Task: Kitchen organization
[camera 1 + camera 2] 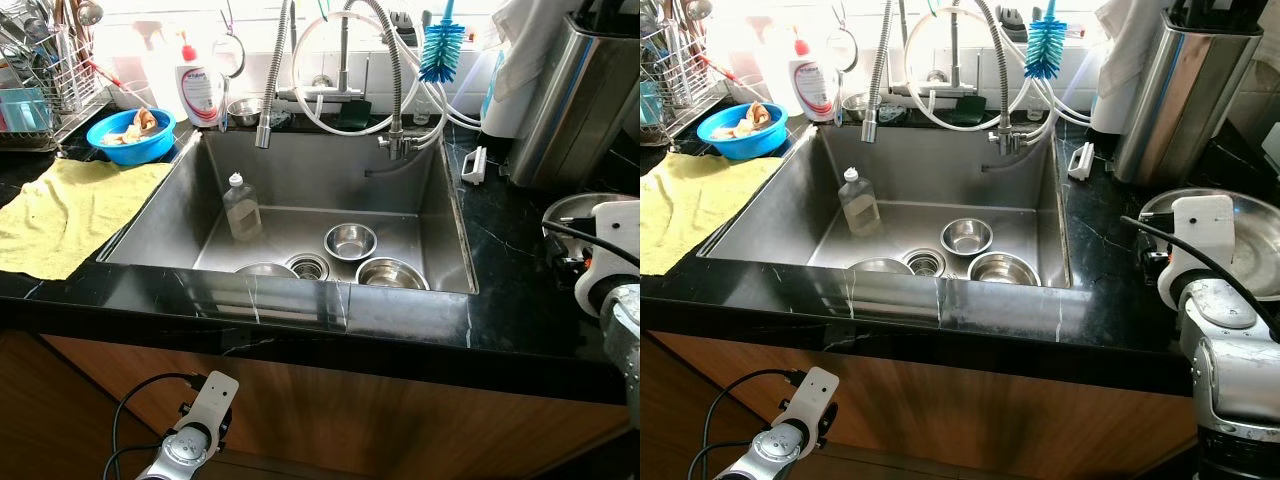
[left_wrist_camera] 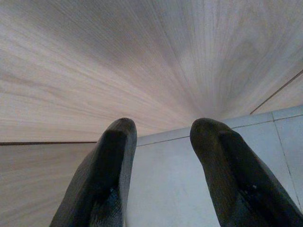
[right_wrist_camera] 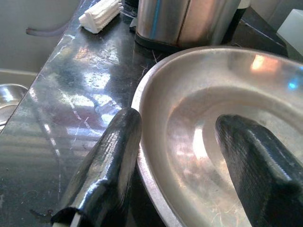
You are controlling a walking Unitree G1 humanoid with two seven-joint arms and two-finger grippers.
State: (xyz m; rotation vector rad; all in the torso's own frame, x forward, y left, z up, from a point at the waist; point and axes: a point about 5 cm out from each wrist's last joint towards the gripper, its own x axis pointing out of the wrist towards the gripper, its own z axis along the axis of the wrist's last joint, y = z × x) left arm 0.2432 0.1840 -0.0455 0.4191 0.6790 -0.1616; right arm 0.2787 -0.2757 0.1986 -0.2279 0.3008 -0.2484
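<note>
Steel plate (image 3: 227, 123) rim sits between the spread fingers of the right tool (image 3: 182, 156), ungripped.

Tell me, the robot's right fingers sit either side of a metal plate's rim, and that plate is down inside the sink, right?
Not quite. The right wrist view shows the fingers straddling the rim of the metal plate, but the plate rests on the black counter beside the sink, not inside it.

Glossy black marble counter (image 1: 520, 260), brushed steel sink (image 1: 160, 205), shiny steel plate (image 3: 213, 118), yellow cloth (image 1: 60, 215).
</note>
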